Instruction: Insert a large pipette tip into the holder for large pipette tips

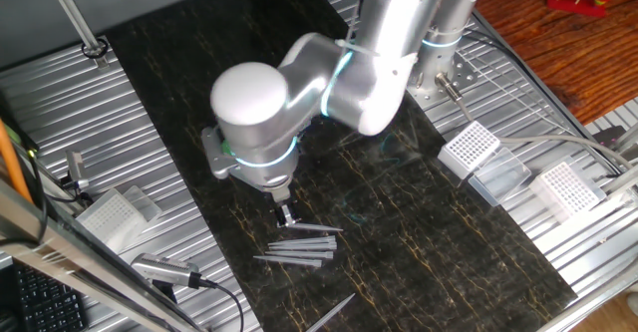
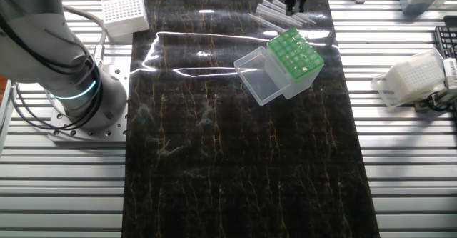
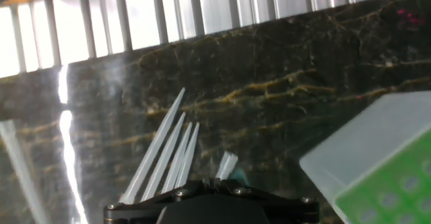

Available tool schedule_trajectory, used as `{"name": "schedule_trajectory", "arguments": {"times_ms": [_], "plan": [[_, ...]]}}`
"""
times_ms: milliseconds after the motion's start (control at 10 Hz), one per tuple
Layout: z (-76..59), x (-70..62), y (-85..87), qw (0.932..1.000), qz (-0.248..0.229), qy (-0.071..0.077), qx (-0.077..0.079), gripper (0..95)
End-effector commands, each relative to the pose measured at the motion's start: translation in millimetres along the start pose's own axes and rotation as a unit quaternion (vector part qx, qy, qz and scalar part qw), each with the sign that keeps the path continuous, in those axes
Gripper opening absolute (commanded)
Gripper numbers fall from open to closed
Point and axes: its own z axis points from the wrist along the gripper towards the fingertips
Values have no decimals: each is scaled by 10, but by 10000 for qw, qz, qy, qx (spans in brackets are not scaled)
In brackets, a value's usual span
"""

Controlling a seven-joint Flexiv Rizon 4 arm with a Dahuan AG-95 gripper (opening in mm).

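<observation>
Mat: a dark, glossy sheet (image 2: 235,159) veined with gold like marble, lying over a ribbed aluminium table (image 2: 407,166); glare streaks cross it.
Holder: the holder for large pipette tips (image 2: 293,58) is a translucent pale box with a green perforated grid top, sitting askew on the mat; its clear hinged lid (image 2: 260,77) lies open, joined to the holder's side next to the one that faces the tips. In the hand view only a corner of it shows, at the lower right.
Tips: slim, tapered, translucent large pipette tips (image 1: 299,247) lie in a loose bundle flat on the mat, just beyond the holder; one more lies apart from the bundle, nearer the mat's edge (image 1: 334,312).
Claw: the gripper (image 1: 286,214) stands right over the bundle, well apart from the holder. Whether its fingers are open or closed I cannot tell: they show below the arm's white, rounded wrist in one fixed view, but not clearly enough, the frame edge crops them in the other, and the hand view shows only its black body.
White racks: small white grid-topped racks (image 1: 469,148) rest on the ribbed table, off the mat, away from the holder.
Writing: none can be read.
</observation>
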Motion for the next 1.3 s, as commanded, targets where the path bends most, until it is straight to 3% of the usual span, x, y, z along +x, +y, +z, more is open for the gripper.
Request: {"name": "schedule_trajectory", "arguments": {"times_ms": [100,600,1300], "plan": [[8,34,98,9999,143,-23,5,0],[146,-105,205,9996,289,-43,-51,0],[358,63,53,9997,207,-127,-35,0]]}}
